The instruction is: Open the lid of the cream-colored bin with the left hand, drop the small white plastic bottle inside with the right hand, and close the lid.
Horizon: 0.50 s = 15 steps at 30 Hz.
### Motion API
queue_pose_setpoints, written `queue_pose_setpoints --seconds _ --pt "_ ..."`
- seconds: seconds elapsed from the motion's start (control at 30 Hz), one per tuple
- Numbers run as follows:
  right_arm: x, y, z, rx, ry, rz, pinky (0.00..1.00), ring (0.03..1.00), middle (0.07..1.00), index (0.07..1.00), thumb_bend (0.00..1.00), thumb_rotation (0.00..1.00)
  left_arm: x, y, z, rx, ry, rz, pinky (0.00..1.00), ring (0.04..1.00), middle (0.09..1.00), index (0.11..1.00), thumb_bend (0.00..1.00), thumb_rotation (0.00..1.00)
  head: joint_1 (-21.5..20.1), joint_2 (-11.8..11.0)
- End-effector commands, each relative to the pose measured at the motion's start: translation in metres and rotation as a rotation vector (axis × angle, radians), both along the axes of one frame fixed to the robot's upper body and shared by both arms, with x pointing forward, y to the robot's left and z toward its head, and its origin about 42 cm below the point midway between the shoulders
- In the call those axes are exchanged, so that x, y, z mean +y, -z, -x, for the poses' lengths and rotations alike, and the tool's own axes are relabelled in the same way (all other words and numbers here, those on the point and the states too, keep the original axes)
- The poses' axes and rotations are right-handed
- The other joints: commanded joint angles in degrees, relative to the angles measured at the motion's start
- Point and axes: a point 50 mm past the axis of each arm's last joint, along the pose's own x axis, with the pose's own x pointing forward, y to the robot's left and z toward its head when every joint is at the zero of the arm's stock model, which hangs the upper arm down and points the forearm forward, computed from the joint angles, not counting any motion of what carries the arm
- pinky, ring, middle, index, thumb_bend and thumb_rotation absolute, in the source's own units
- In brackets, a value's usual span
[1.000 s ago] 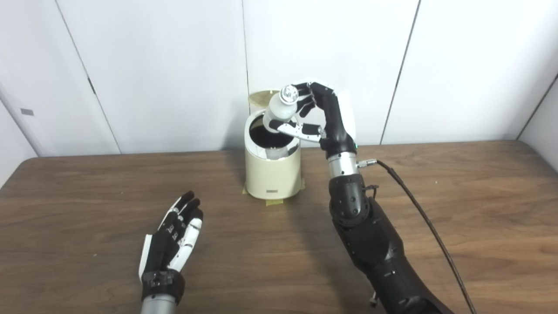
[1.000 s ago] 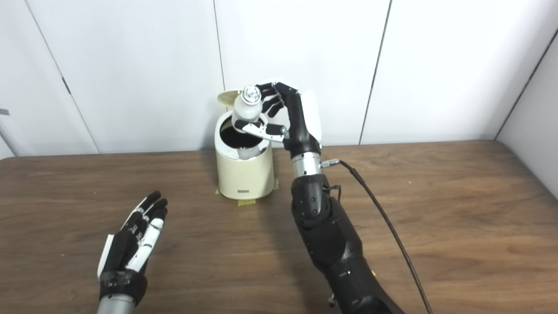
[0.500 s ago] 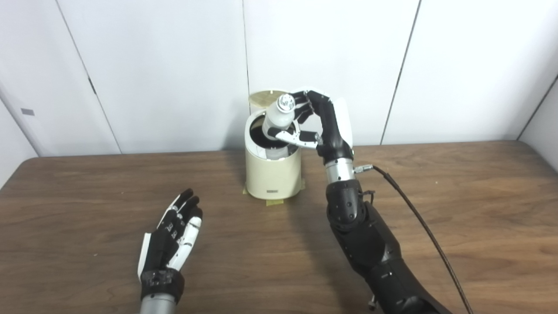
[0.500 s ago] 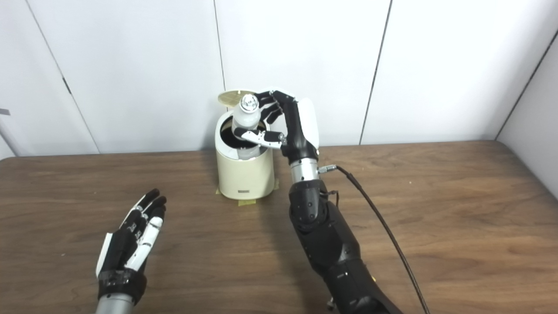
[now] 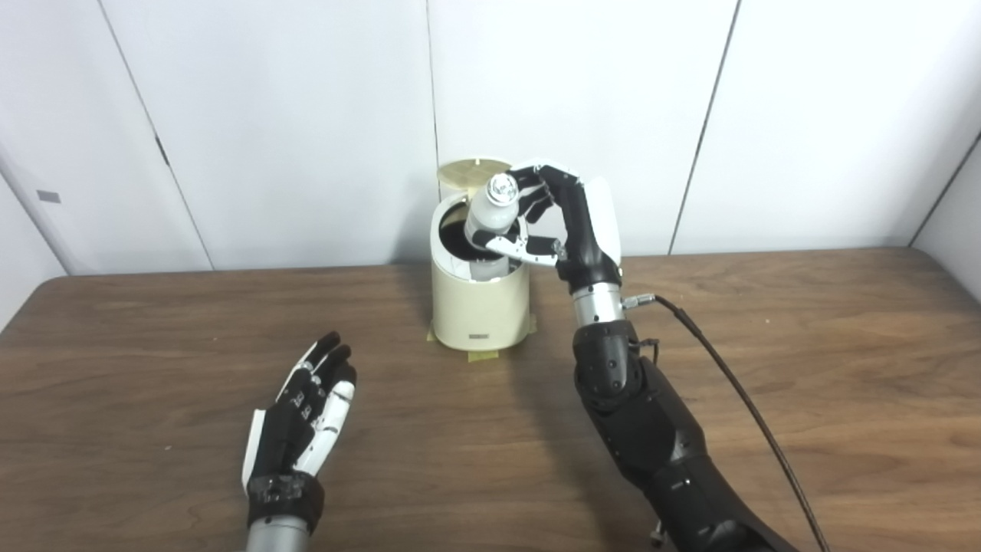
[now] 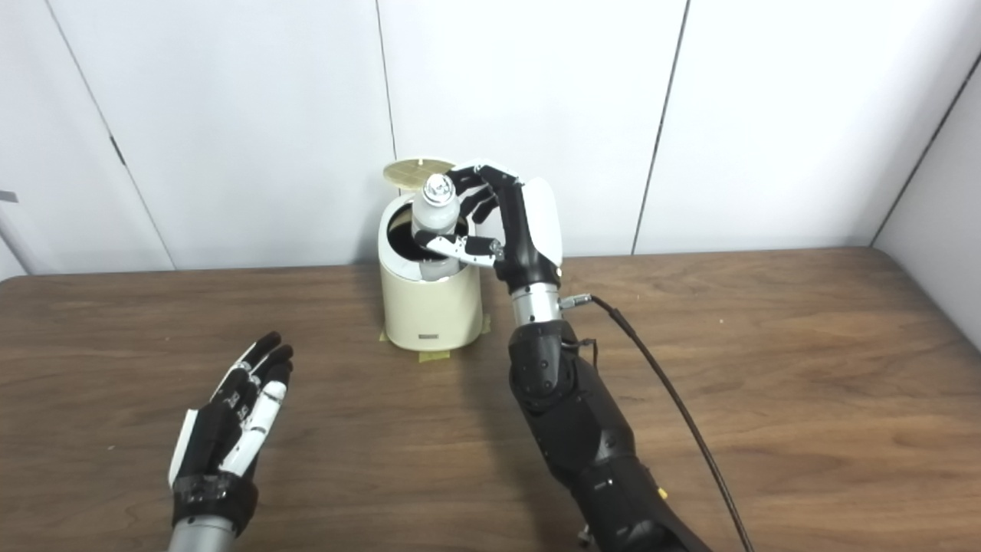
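The bin (image 5: 480, 295) stands at the far middle of the desk (image 5: 153, 368), its lid (image 5: 469, 169) tipped up behind the opening. The right hand (image 5: 565, 222) is clamped on the bottle (image 5: 490, 215), thumb across the front of the body and fingers (image 5: 536, 201) behind the neck. The bottle hangs over the right half of the bin's mouth, its base at or just inside the rim; the exact depth cannot be told, since the thumb and the rim's shiny inner wall hide the bottom end.

The bottle's long axis runs near vertical, leaning a little: the silver cap points up and slightly toward the hand, the base points down into the bin.

Risks, as I judge them: the bottle sits close to the bin's right rim rather than centred, so on release the base could catch the rim and the bottle could tip out onto the desk beside the bin. A partial release, thumb first, could swing it sideways. The fingers are near the raised lid and might nudge it shut early when they spread.

The left hand (image 5: 303, 418) is held above the desk well in front and left of the bin, fingers apart, holding nothing, far from the lid it must later close.
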Motion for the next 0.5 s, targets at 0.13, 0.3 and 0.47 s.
queue_pose_setpoints --seconds 0.13,0.3,0.47 --pt "0.0041 -0.0239 -0.007 -0.042 -0.003 0.062 0.33 0.41 0.506 0.528 0.5 0.0 -0.0045 -0.0105 0.0034 -0.044 -0.006 0.006 0.95 0.905 0.872 0.9 0.43 0.42 0.12 0.09" --pt "0.0036 -0.0241 -0.0074 -0.017 0.012 0.132 0.35 0.407 0.515 0.556 0.5 0.0 -0.0044 -0.0104 0.0034 -0.043 -0.009 0.005 0.95 0.905 0.869 0.901 0.43 0.42 0.21 0.11" --pt "0.0039 -0.0249 -0.0075 -0.003 0.028 0.164 0.36 0.49 0.628 0.507 0.49 0.0 -0.0049 -0.0105 0.0031 -0.04 -0.012 0.01 0.94 0.896 0.865 0.896 0.43 0.4 0.21 0.17"
